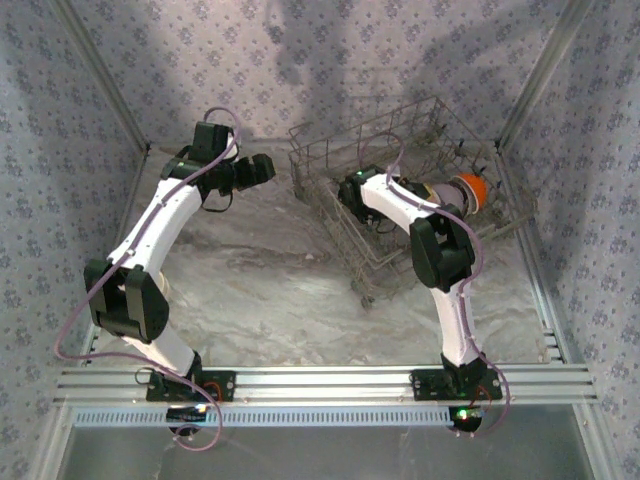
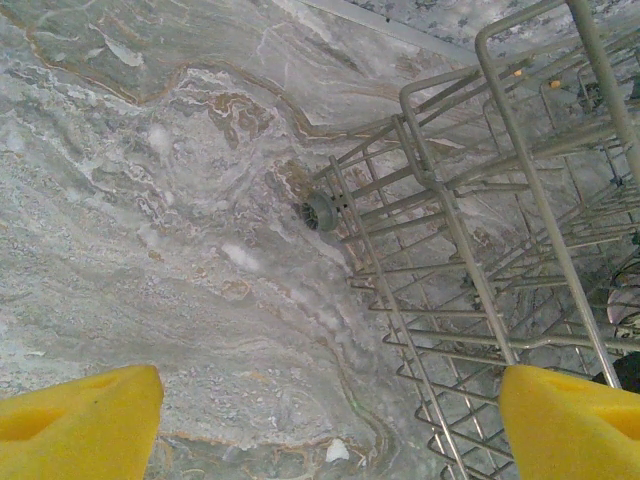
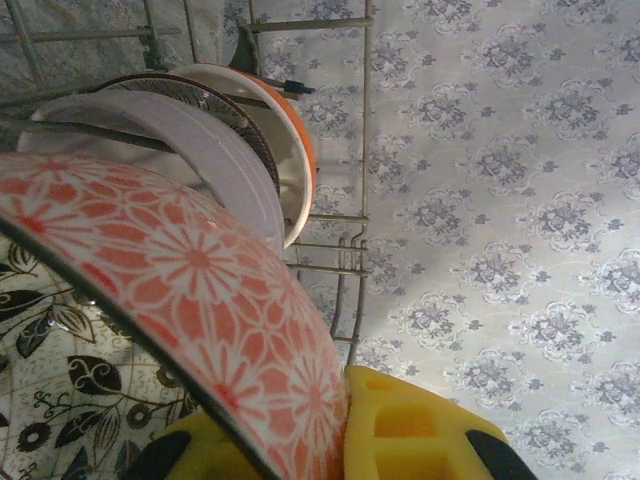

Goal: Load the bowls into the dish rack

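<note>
Right gripper [image 3: 335, 430] pinches pink bowl [image 3: 190, 260] inside rack [image 1: 330, 160], perhaps seated; next release, lift clear. Left gripper [image 2: 330, 420] wide, empty

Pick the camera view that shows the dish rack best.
Top external: the whole dish rack is in frame, with the right arm reaching into it. Left wrist gives one corner of it close up; right wrist catches a few of its wires beyond the pink bowl.
</note>
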You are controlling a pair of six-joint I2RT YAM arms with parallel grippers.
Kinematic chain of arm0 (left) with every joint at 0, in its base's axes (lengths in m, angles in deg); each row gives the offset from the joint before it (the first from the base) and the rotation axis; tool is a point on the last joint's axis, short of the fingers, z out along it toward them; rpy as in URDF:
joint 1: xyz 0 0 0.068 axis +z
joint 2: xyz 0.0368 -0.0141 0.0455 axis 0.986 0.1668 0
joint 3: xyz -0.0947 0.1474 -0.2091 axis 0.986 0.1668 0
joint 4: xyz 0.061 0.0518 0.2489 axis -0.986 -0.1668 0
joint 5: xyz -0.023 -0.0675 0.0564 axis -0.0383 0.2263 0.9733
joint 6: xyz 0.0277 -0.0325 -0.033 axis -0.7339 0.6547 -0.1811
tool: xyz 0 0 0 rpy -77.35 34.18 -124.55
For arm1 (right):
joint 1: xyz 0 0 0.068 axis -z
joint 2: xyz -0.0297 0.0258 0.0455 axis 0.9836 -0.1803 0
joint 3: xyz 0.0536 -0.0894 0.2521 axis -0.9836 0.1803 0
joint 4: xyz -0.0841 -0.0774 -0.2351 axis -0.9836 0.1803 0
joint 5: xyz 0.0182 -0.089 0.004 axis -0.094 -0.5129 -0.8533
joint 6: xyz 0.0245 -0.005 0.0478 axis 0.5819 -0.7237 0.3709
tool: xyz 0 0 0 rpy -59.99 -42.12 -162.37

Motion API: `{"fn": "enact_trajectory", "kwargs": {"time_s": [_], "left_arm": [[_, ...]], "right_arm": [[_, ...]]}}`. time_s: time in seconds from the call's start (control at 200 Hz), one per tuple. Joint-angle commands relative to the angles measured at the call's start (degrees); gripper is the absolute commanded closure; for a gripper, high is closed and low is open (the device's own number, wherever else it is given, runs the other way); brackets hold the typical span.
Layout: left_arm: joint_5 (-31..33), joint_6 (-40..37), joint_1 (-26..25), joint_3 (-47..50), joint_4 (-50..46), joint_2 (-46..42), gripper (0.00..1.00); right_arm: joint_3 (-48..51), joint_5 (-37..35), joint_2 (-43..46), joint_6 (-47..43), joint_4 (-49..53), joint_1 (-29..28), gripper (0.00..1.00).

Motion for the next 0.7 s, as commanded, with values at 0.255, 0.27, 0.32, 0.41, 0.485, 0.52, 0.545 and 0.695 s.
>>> {"fn": "enact_trajectory", "kwargs": {"time_s": [0.255,0.27,0.32,0.41,0.485,0.52,0.545,0.695], "left_arm": [[-0.99,0.66,0.41,0.04,0.78,-1.87,0.13],[-1.03,0.69,0.37,0.01,0.77,-1.87,0.13],[-1.03,0.74,0.37,0.00,0.77,-1.78,0.13],[-1.19,0.87,0.37,-0.13,0.81,-1.61,0.13],[-1.29,0.96,0.37,-0.17,0.86,-1.61,0.13],[-1.29,0.96,0.37,-0.17,0.89,-1.61,0.13],[-1.22,0.96,0.37,-0.18,0.83,-1.61,0.12],[-1.12,1.02,0.37,-0.35,0.59,-1.53,0.13]], "right_arm": [[3.74,10.94,-0.72,-2.50,-2.46,2.04,0.86],[3.80,11.07,-0.72,-2.49,-2.56,2.09,0.86],[3.99,11.44,-0.66,-2.74,-3.08,2.24,0.85],[4.34,11.79,-0.63,-3.37,-3.98,2.47,0.85],[4.60,12.21,-0.63,-4.04,-4.95,2.71,0.84],[4.74,12.53,-0.53,-4.36,-5.52,2.84,0.75],[4.78,12.69,-0.54,-4.61,-5.77,2.94,0.74],[5.11,13.20,-0.02,-5.72,-7.16,3.29,0.70]]}}
